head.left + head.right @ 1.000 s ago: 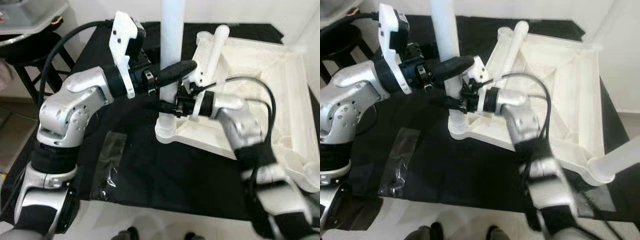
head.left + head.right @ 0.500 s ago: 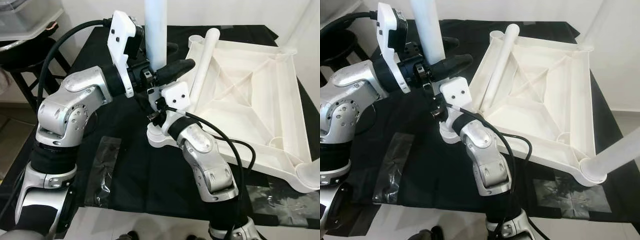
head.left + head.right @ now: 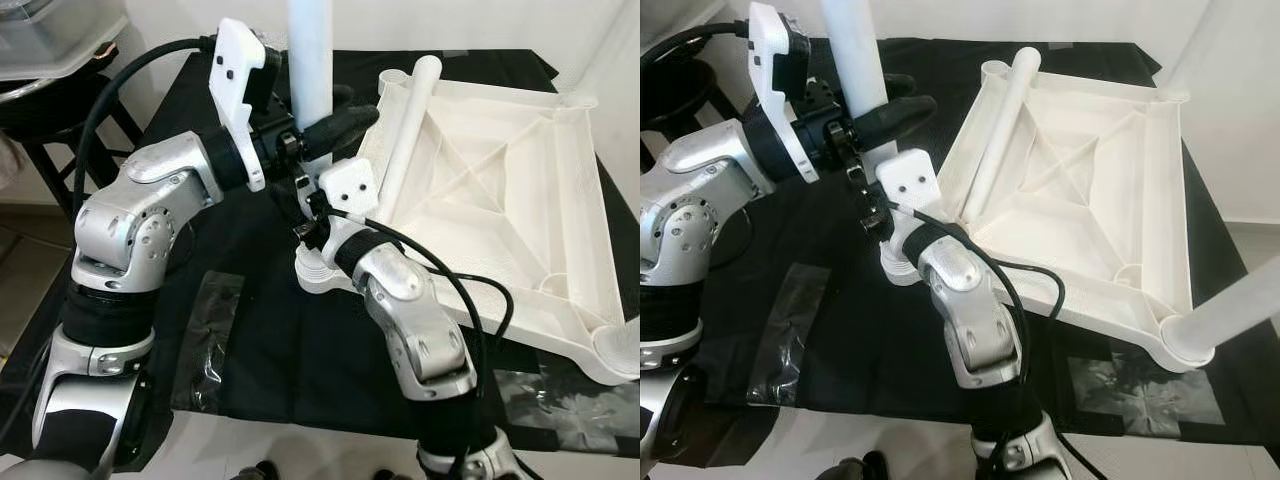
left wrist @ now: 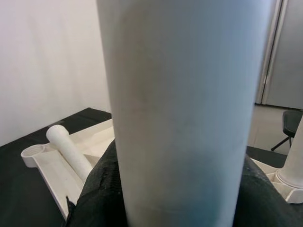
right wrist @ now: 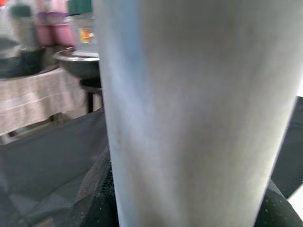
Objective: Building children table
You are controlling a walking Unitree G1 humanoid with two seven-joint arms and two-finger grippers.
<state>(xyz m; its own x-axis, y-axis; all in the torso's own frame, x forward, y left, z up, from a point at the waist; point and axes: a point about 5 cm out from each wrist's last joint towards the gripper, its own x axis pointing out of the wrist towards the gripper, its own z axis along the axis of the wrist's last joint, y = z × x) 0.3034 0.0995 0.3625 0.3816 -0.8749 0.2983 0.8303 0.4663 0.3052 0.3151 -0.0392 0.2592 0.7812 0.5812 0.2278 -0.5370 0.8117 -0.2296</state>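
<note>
White plastic leg [image 3: 311, 60] is standing upright in the upturned tabletop's [image 3: 520, 210] 9 o'clock corner socket, its top cut off. Left tool [image 3: 335, 112] is pinching it; right tool [image 3: 312, 232] is clamping lower, fingers hidden behind its mount. Left wrist view is revealing a loose leg [image 4: 71, 149].

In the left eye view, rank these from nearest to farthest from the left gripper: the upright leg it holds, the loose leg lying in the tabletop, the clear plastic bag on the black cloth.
1. Upright leg: inside the left gripper.
2. Loose leg: just to its right, lying in the upturned tabletop.
3. Plastic bag: farthest, on the cloth near the front edge.
</note>
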